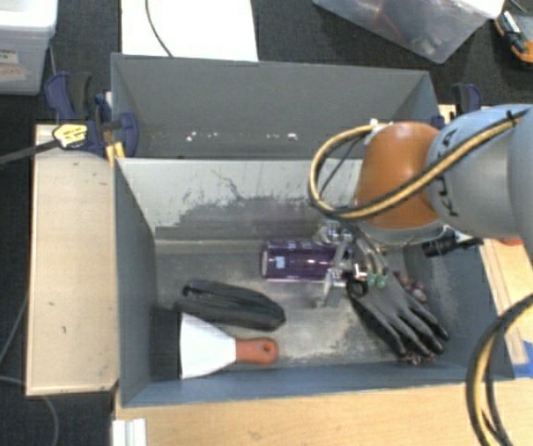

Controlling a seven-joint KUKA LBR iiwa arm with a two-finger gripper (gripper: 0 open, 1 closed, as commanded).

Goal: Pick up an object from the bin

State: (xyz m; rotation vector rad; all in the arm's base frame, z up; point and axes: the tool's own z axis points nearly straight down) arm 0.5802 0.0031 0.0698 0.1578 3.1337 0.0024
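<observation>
Gripper (334, 269) sits low at the right end of the purple bottle (294, 260), which lies on its side near the back of the grey bin (248, 193), approx. mid-width. That end isn't free of clutter. Can't tell if the jaws are apart or together, or round the bottle; wrist & cables hide them. Black glove (401, 319) lies just right of the bottle, toward the front, under the wrist, so it could snag. Black pouch-like thing (234, 305) is front-left of the bottle. In front of it is a white brush (213, 347) w/ orange handle. Both are clear of the gripper.
</observation>
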